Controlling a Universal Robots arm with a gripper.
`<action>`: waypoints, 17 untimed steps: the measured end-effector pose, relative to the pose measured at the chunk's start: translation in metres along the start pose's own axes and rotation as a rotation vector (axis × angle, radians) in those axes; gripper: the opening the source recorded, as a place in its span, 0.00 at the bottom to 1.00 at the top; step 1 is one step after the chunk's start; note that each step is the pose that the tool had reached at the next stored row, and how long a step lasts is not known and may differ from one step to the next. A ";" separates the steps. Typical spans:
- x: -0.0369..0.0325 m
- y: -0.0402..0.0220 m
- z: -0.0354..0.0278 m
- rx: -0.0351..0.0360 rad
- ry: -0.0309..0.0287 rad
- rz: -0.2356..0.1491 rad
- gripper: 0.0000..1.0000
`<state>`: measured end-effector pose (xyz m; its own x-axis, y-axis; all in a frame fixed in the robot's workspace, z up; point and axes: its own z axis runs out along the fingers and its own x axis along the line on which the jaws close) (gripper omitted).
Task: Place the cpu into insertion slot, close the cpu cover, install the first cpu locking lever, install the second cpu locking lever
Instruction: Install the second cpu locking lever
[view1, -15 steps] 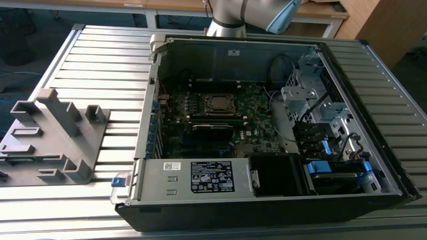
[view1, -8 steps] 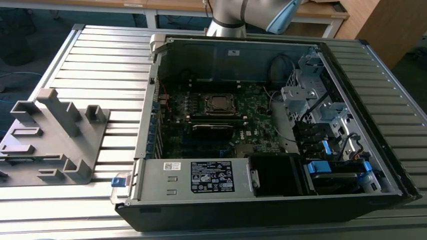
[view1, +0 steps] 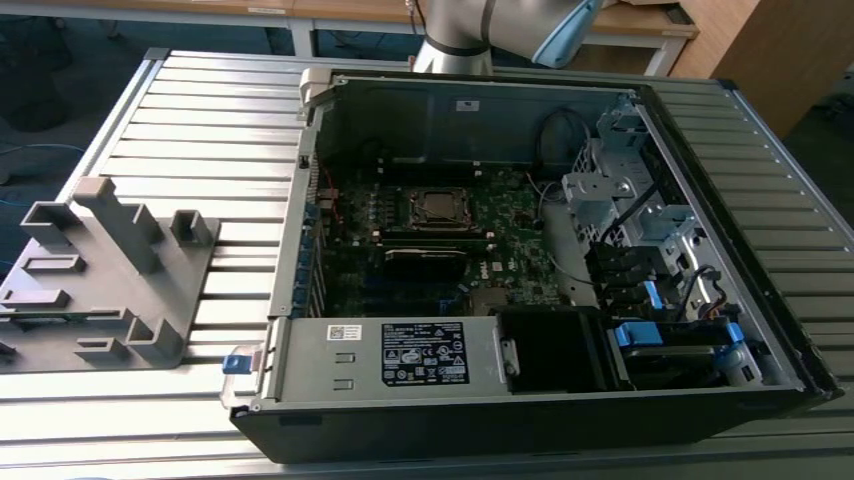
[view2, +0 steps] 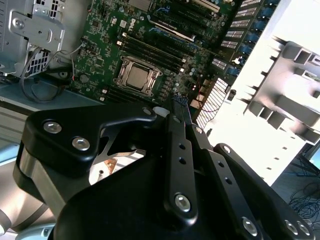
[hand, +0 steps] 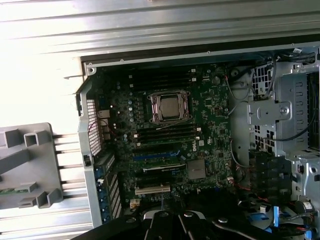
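While the cpu (hand: 170, 105) sits framed by the cpu cover (hand: 154, 107), my pincer (view2: 186, 125) hangs high — fingers together, empty — so I'd descend squarely.

Black linked gripper (view2: 185, 120) (silver screws)

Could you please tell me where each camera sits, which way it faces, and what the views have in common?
Exterior view: off the arm, looking down into the open computer case; the arm's base stands behind it.
Second wrist view: on the arm, looking past the gripper at the motherboard.
First wrist view: on the arm, above the motherboard, gripper linkage at the edge.
Shared: all show the cpu in its socket.
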<state>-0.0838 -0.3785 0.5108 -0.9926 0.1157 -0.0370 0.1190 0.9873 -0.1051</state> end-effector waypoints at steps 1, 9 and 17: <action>0.0000 0.0000 0.0001 0.0000 0.0000 0.000 0.10; 0.0002 0.0005 0.0046 -0.0008 -0.0072 0.001 0.10; 0.0005 0.0009 0.0083 -0.0013 -0.0118 0.001 0.10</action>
<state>-0.0840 -0.3785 0.5024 -0.9921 0.1157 -0.0489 0.1202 0.9873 -0.1038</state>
